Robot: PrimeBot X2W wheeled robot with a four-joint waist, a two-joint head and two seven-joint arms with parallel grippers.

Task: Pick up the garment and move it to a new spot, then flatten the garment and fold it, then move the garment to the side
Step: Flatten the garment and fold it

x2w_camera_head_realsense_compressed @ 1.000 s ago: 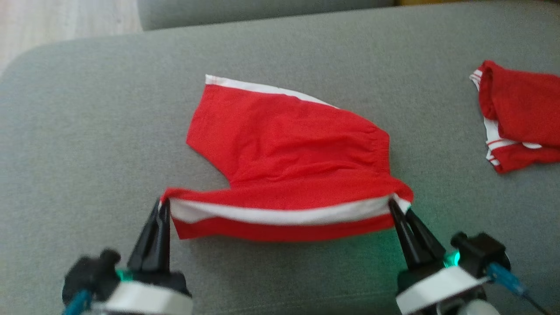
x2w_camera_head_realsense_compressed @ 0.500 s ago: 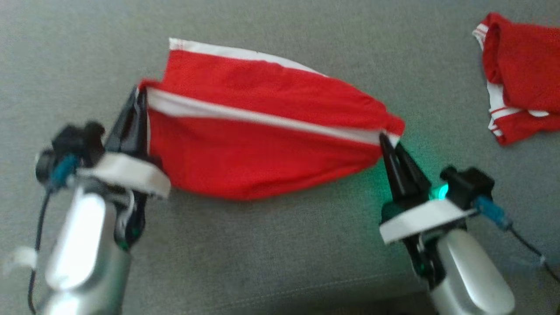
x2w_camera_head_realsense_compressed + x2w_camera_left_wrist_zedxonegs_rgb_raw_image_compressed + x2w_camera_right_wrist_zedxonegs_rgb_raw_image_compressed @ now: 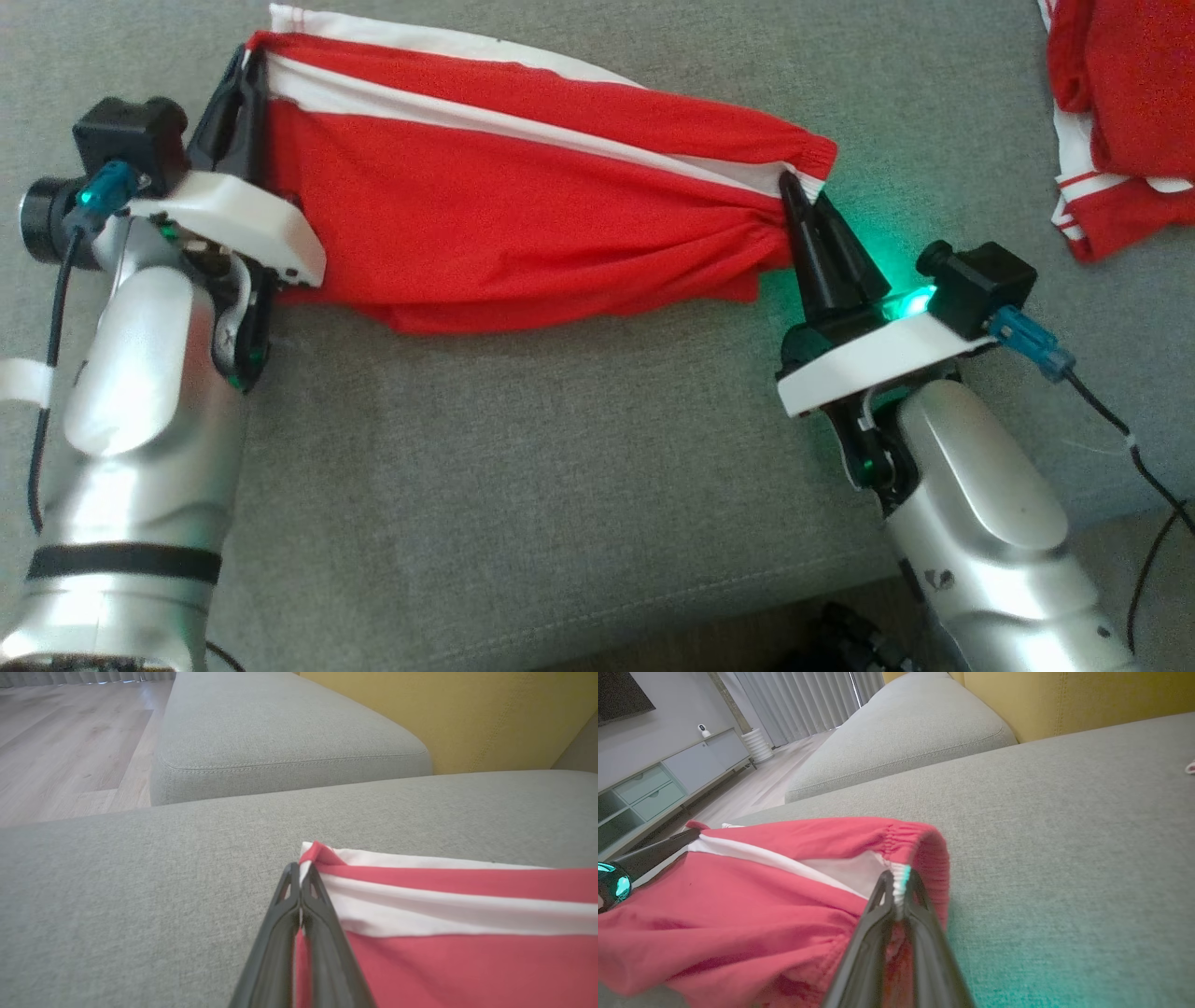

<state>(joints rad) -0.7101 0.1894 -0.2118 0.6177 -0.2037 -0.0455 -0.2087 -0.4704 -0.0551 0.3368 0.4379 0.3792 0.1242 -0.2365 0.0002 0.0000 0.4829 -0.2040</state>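
left hand [image 3: 245, 65] clamps garment [image 3: 523, 215] | right hand [image 3: 792, 182] likewise | head view: second garment [image 3: 1120, 121]

The left end effector [image 3: 245, 70] and right end effector [image 3: 792, 185] are folding the garment [image 3: 523, 224], carrying its near hem toward its far edge.

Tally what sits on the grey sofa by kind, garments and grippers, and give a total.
Red-and-white garments: 2, the held garment and the spare garment at the far right.
Grippers: 2, the left gripper and the right gripper, each shut on the held garment.
Total: 4
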